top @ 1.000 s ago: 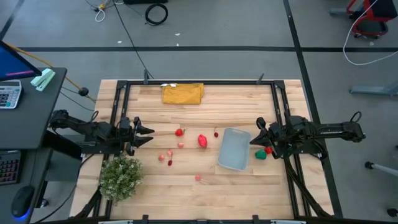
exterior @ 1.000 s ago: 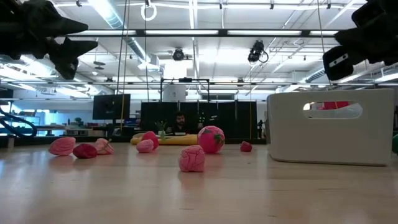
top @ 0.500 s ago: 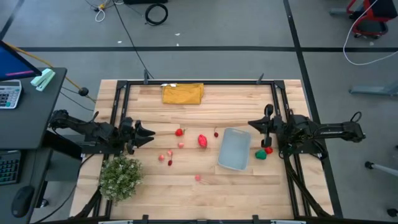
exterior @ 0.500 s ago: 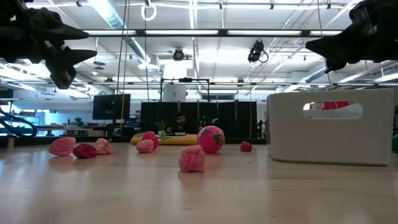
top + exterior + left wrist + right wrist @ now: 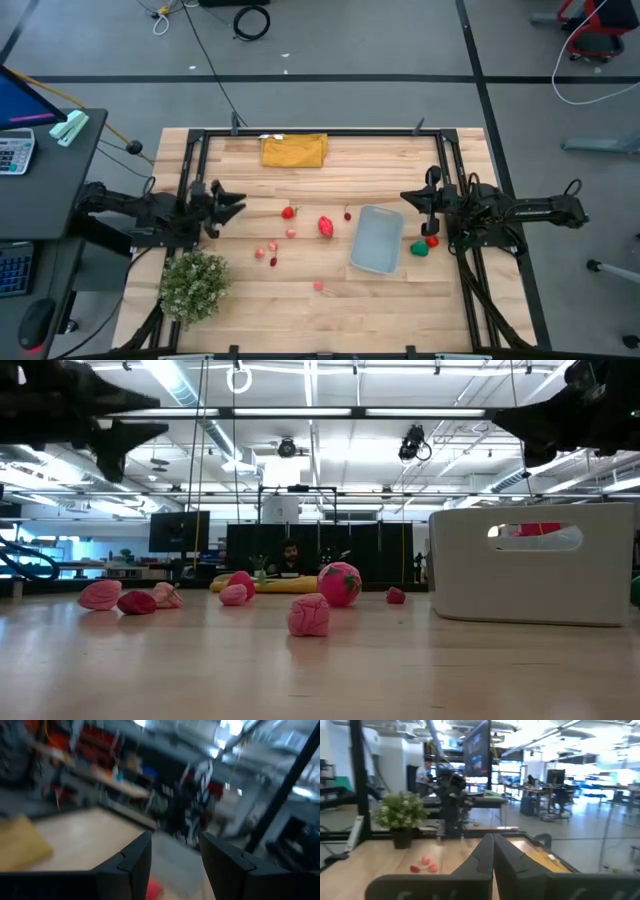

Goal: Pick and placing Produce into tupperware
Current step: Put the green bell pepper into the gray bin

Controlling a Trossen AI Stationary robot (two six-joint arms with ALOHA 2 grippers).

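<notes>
you're at the start: nothing lies in the tupperware (image 5: 377, 240). your left gripper (image 5: 232, 203), fingers part open and empty, draws back; your right gripper (image 5: 411, 197) hovers pressed together and should descend on the produce.

No writing is showing legibly anywhere — no label, brand, number or sign is standing out clearly enough to read.
</notes>
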